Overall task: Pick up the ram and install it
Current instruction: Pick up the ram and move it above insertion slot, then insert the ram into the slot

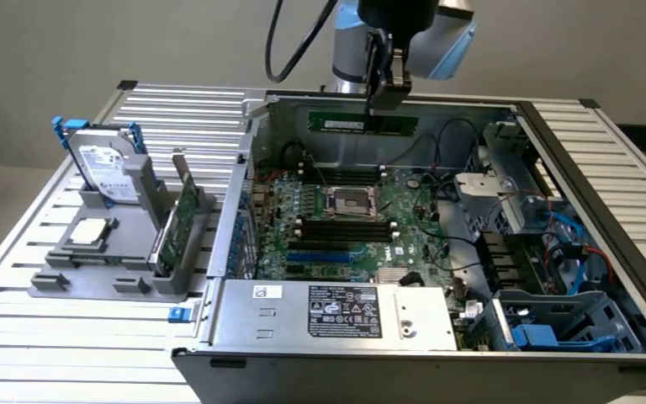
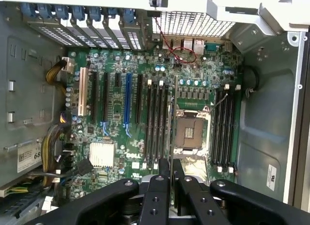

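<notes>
One ram, a thin green circuit-board stick with a white label, hangs on edge with its long axis level. It runs from the exterior view's left to the exterior view's right, parallel to the black memory slots below. It sits in the air near the far wall of the open case, above the motherboard and apart from every slot. The gripper comes down from above with its dark fingers drawn narrow, pinching the stick's top edge a little to the exterior view's right of its middle. In the wrist view the black fingers stand close together over the board, between the two banks of slots. Around it on the board are a square metal processor socket, a finned silver heat sink, a blue expansion slot and bundled cables. A grey sheet-metal power supply with a printed label fills the case's near side, with a blue plastic drive caddy beside it. Outside the case, on the slatted aluminium table, a grey fixture holds an upright hard drive and a wider green expansion card on edge.
</notes>
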Tool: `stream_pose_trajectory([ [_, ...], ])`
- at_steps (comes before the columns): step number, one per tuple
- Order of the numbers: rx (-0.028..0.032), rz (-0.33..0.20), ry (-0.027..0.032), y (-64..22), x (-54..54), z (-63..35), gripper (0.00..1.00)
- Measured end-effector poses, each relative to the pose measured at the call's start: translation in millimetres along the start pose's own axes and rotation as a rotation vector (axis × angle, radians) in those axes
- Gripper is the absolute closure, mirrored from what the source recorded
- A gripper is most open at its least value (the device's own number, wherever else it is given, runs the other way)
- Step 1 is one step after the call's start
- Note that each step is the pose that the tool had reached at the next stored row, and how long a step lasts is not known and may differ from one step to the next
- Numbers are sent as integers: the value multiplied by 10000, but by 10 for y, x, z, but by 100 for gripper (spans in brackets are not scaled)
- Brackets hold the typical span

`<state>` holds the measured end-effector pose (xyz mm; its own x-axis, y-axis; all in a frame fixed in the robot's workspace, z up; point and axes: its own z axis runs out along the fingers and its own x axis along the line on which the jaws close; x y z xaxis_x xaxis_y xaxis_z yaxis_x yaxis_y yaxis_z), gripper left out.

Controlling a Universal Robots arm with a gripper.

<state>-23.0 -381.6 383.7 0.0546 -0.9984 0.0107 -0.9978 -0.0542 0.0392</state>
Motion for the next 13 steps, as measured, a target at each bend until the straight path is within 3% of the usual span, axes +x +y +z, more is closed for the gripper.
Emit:
stream_pose_trajectory([
  [13, -9, 1, -2, 1, 0, 1, 86],
])
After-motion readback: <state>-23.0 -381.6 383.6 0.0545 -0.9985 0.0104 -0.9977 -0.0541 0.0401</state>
